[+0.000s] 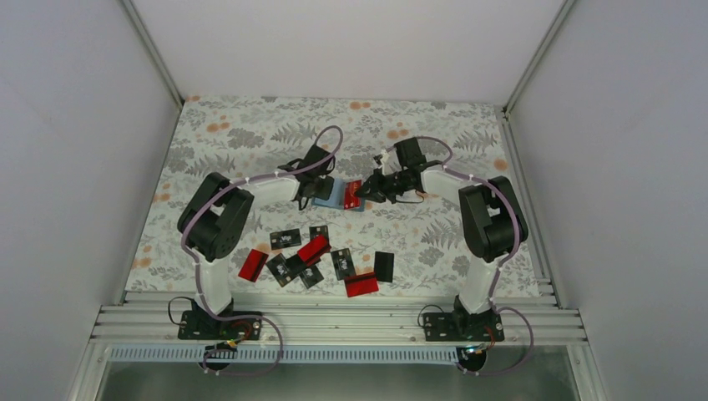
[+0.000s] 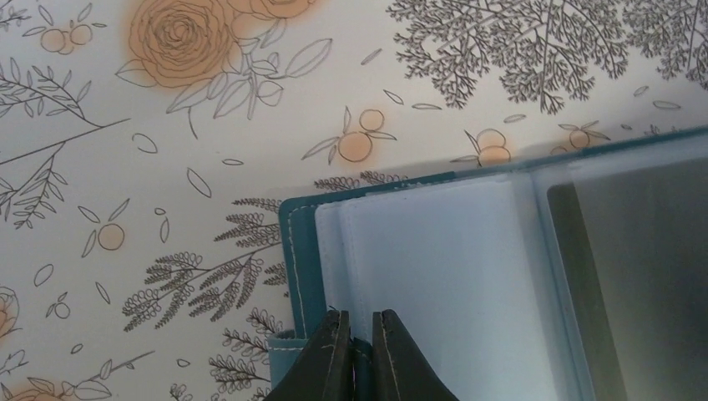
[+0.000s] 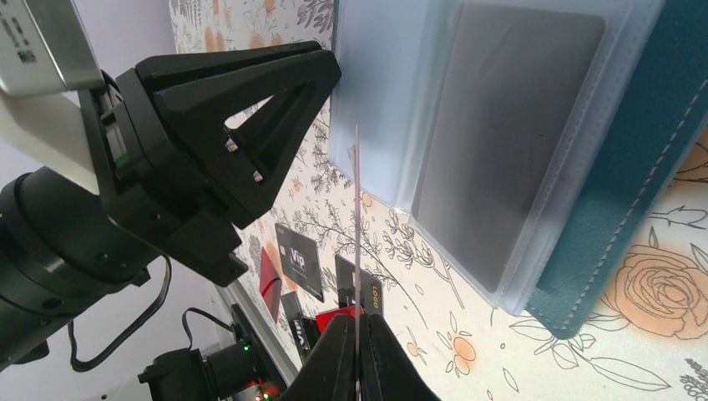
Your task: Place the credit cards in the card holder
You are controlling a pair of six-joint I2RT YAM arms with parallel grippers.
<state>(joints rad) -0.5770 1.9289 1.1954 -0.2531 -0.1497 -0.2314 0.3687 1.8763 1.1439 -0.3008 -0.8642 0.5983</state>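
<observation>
early going, by the look of it: about ten thin rectangular credit cards [image 1: 343, 263], some plain red and some black with white print, lie scattered on the floral-print table cloth [image 1: 242, 142] near the arm bases. they are well apart from the soft teal-blue folding card holder [image 1: 332, 197], which lies open farther out between the two arms. its clear plastic sleeves face up, and one sleeve shows a flat grey rectangle [image 3: 509, 142] (a card already in or just an insert, i cannot tell). so at best one card is stowed, and nearly the whole job is left.

the left gripper [image 2: 359, 351] has its jaws drawn almost together on an edge of the card holder, pinching cover and sleeve, which i judge is meant to steady it for loading. the right gripper [image 3: 357, 334] is clamped on one thin red card [image 1: 352, 194], seen edge-on from its own wrist camera. the card's free end points at the open sleeves just beside it and is in no pocket yet. whether its tip touches the plastic i cannot tell.
</observation>
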